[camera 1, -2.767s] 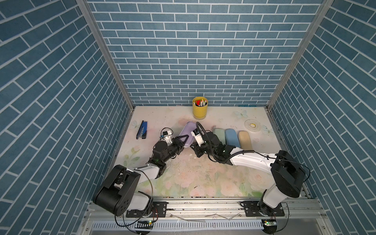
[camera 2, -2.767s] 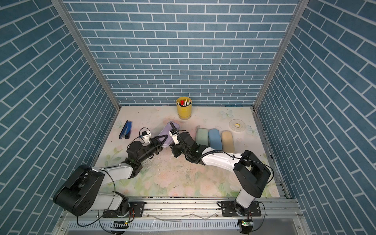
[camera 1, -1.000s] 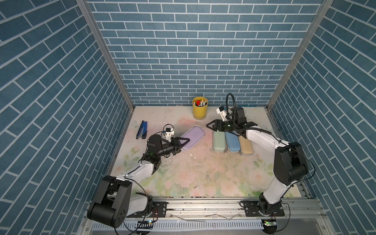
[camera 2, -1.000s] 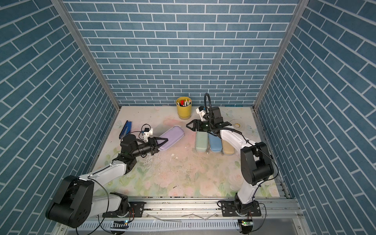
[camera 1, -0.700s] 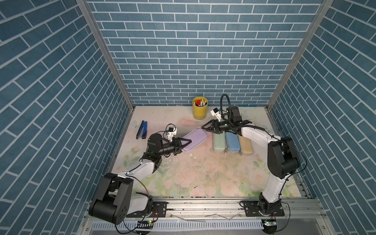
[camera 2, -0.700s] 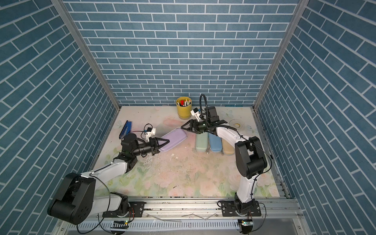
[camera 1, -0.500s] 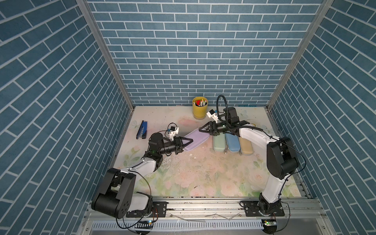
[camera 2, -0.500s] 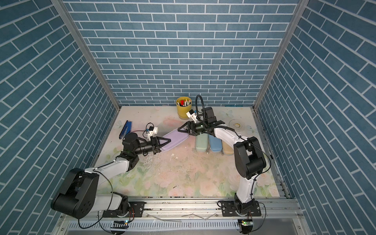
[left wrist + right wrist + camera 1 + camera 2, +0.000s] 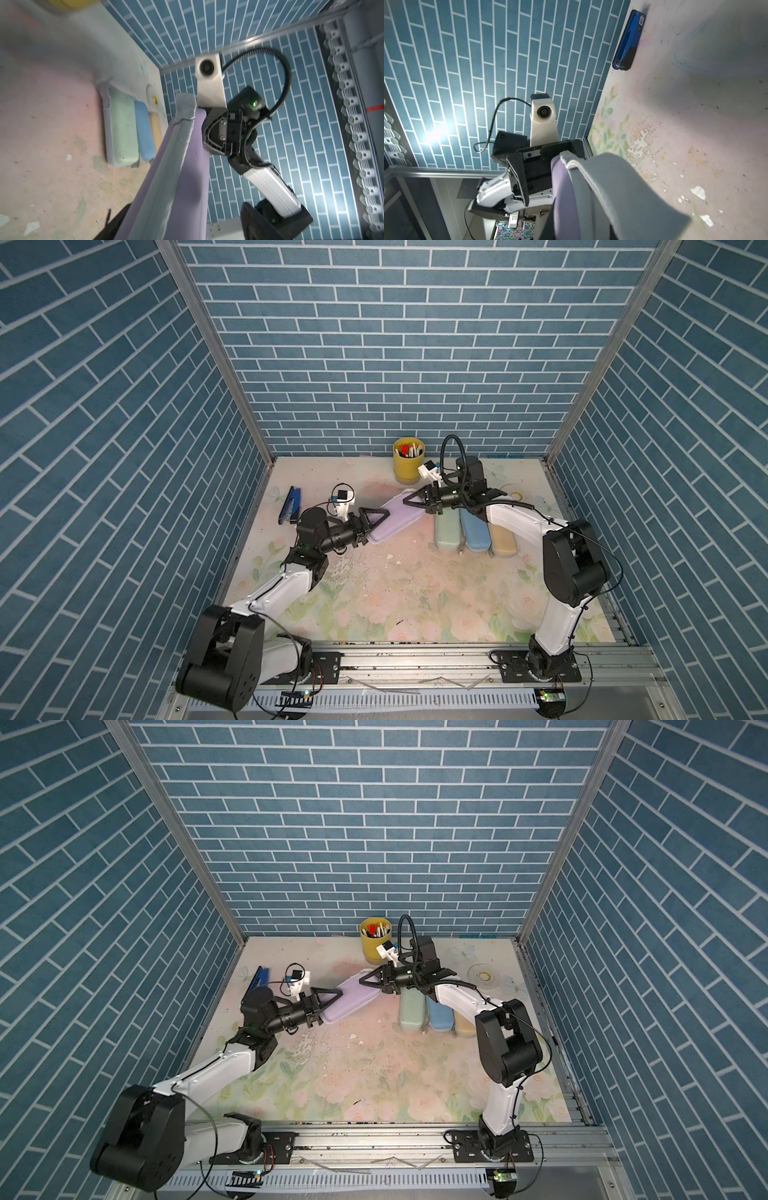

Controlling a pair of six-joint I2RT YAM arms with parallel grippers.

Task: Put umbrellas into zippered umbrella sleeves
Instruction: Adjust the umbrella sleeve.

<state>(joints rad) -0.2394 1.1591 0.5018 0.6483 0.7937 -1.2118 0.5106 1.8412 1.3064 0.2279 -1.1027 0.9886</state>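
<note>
A lilac sleeve [image 9: 395,516] [image 9: 349,1000] is held slanted above mid table, zipped, between my two grippers. My right gripper [image 9: 415,506] [image 9: 370,982] is shut on its far end. The left wrist view shows a right finger [image 9: 216,133] pressed against the lilac shell [image 9: 193,166]. My left gripper [image 9: 380,522] [image 9: 332,998] stands open round the near end. In the right wrist view a left finger [image 9: 517,176] is clear of the sleeve [image 9: 562,197]. Mint [image 9: 448,529], light blue [image 9: 476,531] and tan [image 9: 503,539] sleeves lie zipped in a row to the right. The umbrellas are hidden.
A yellow pen cup [image 9: 408,462] stands at the back just behind the right gripper. A dark blue stapler [image 9: 289,504] lies by the left wall. A small clear round dish [image 9: 482,972] sits at the back right. Tiled walls close three sides.
My right arm swung left from above the row of sleeves to the lilac sleeve's far end and closed on it. My left gripper let go of the near end and opened.
</note>
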